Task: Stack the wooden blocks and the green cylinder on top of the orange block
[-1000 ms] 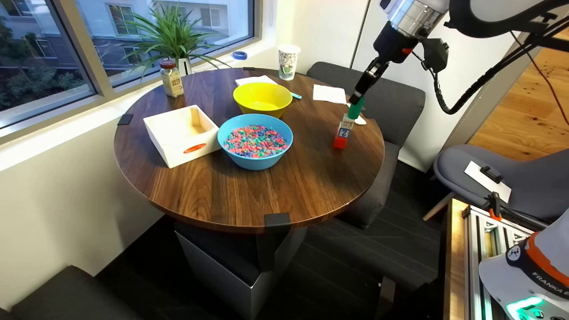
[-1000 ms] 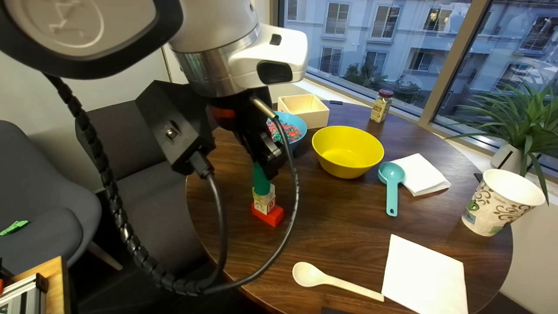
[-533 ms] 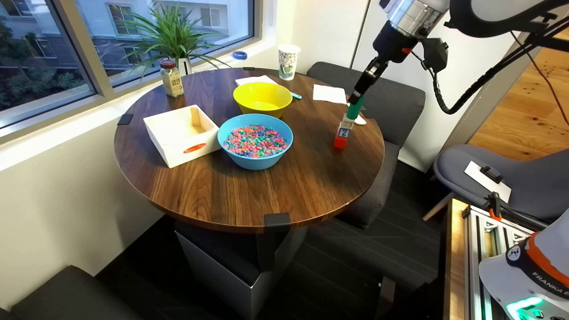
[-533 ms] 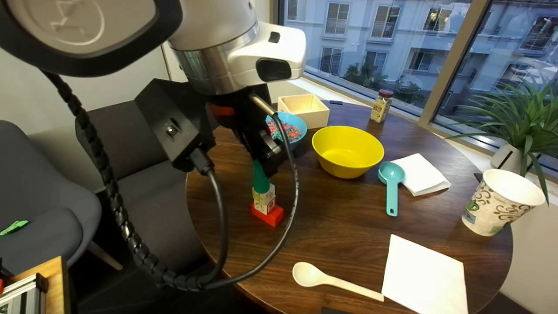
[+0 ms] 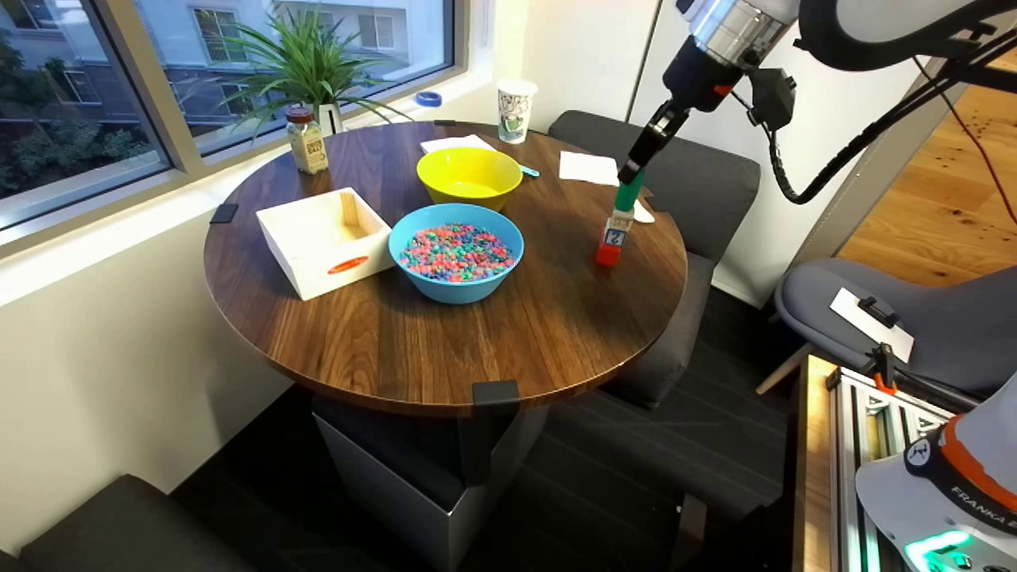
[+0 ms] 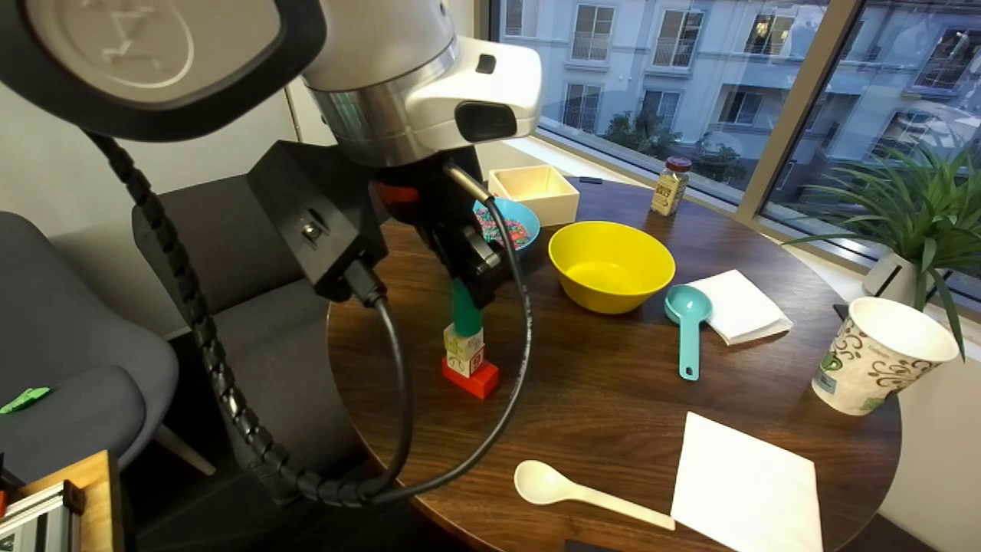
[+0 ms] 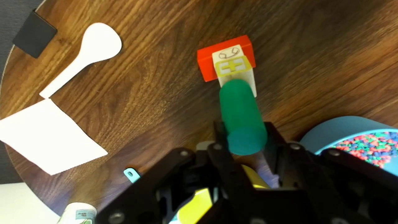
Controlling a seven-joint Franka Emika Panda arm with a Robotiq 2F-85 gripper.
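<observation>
Held the green cylinder, clamped by the gripper, over the wooden blocks; could not tell whether touching. Just below, saw those stacked two high on the orange block. Found a stretch of tabletop on every side, then the pale spoon one way, the blue bowl another. Past the spoon, came to the tabletop's rounded edge and a black clip.

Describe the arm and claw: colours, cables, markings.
The arm is pale with black trim and a silver collar. The claw is mostly black, two-fingered. A ribbed black sleeve feeds two thinner black cables. The base has an orange-and-black band lettered FRANKA and a green light.
</observation>
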